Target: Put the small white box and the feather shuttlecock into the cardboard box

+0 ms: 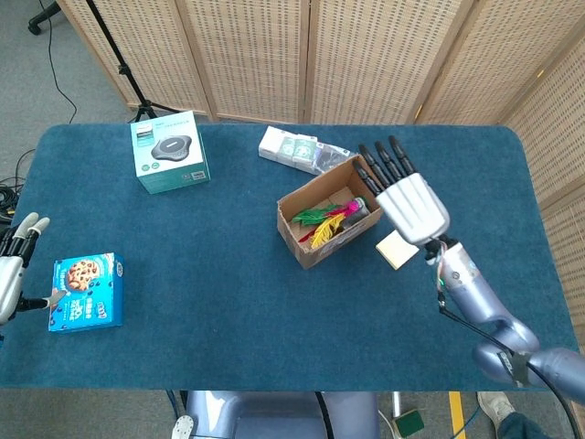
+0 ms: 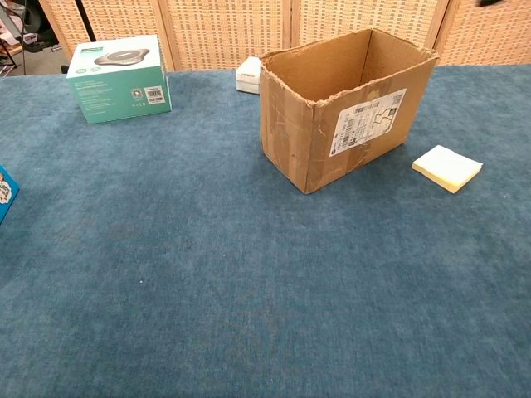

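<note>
The feather shuttlecock [image 1: 326, 219], with green, yellow and pink feathers, lies inside the open cardboard box [image 1: 294, 230] at the table's middle. From the chest view the cardboard box [image 2: 332, 141] hides it. The small white box [image 1: 291, 147] lies behind the cardboard box near the far edge; only its corner [image 2: 247, 75] shows in the chest view. My right hand [image 1: 409, 199] hovers to the right of the cardboard box, fingers spread, holding nothing. My left hand [image 1: 11, 273] stays open at the table's left edge.
A teal product box [image 1: 169, 152] stands at the far left. A blue cookie box [image 1: 86, 293] lies next to my left hand. A yellow sticky-note pad [image 2: 446, 167] lies to the right of the cardboard box, under my right hand.
</note>
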Motion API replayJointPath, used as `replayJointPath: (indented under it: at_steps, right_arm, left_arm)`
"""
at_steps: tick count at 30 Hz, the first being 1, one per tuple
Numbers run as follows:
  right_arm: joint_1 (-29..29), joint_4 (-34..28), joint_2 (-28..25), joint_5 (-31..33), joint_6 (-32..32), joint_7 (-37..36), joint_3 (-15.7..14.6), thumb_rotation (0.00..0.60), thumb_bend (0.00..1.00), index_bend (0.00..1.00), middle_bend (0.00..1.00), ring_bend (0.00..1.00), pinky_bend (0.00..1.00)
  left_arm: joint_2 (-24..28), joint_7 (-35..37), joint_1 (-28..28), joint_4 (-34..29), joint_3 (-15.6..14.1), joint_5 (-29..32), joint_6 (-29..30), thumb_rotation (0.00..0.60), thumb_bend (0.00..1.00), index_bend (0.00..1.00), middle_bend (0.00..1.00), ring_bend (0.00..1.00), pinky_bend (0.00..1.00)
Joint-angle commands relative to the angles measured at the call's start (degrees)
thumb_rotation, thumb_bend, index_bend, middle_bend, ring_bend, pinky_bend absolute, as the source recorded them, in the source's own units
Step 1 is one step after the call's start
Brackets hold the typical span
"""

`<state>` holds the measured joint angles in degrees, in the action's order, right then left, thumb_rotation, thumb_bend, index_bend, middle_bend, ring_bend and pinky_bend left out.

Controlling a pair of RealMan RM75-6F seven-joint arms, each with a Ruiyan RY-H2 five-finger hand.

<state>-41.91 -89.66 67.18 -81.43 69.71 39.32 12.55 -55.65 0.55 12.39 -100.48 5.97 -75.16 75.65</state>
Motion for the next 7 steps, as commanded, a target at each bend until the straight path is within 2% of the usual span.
replayJointPath:
  at_steps: [1, 2, 7]
  right_arm:
    - [8.71, -7.01, -5.10, 0.68, 6.65, -7.17, -3.79, 0.600, 0.00, 0.00, 0.00, 0.00, 0.01]
    - [12.27, -8.30, -5.86, -0.22, 8.77, -10.99, -6.38, 0.600, 0.00, 0.00, 0.00, 0.00, 0.01]
    - [18.35, -6.70, -5.59, -5.15, 13.07, -17.00, -11.48, 0.600, 0.00, 0.00, 0.00, 0.00, 0.01]
  left_arm:
    - [-0.42, 1.31, -0.84, 0.82, -0.48, -1.77, 1.48, 0.600, 0.00, 0.00, 0.00, 0.00, 0.00]
    - [-0.75, 1.80, -1.57, 1.33, -0.98, -2.82, 2.60, 0.600, 0.00, 0.00, 0.00, 0.00, 0.00]
    - [-2.11, 2.98, -2.90, 3.54, -1.86, -4.99, 4.79, 0.600, 0.00, 0.00, 0.00, 0.00, 0.00]
